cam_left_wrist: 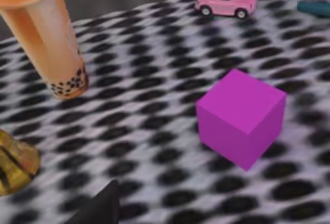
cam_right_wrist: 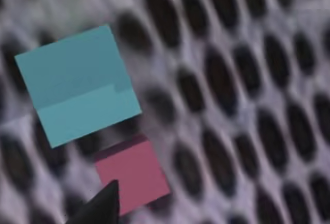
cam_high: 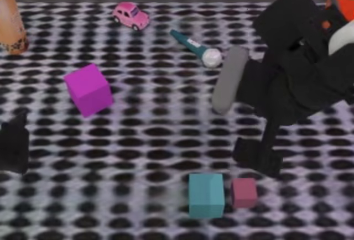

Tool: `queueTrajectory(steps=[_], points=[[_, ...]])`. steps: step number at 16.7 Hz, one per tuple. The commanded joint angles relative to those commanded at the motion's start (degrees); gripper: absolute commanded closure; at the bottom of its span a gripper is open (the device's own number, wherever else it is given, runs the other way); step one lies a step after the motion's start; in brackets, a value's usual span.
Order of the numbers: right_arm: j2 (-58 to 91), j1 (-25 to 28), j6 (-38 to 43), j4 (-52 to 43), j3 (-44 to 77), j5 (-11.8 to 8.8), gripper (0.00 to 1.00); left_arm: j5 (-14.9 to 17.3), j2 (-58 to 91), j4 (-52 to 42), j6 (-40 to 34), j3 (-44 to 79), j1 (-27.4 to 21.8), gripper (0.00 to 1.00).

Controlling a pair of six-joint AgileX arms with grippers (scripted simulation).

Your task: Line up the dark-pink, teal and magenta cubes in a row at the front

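Teal cube (cam_high: 206,194) beside dark-pink cube (cam_high: 244,192) at front; magenta cube (cam_high: 88,89) far left.

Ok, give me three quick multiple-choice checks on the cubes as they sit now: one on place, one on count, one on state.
1. Where is the magenta cube?
A. in the front row beside the teal one
B. alone at mid-left of the table
C. against the toy car

2. How many cubes sit at the front edge?
A. none
B. two
C. three

3. What is the dark-pink cube's state?
A. resting on the table, nothing gripping it
D. stacked on the teal cube
C. lifted by the left pincer

Answers:
1 B: the top view shows it well behind and left of the other two.
2 B: the teal cube and the dark-pink one stand side by side there.
3 A: it lies flat beside the teal cube, with the right pincer above and behind it.
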Motion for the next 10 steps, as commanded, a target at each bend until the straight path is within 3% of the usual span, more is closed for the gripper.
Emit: queueTrajectory(steps=[10], points=[[-51.94,-22.24,17.82,25.93,-38.99,-0.99,0.0,0.47,65.13,-41.11,19.21,44.99,-6.9,0.0]])
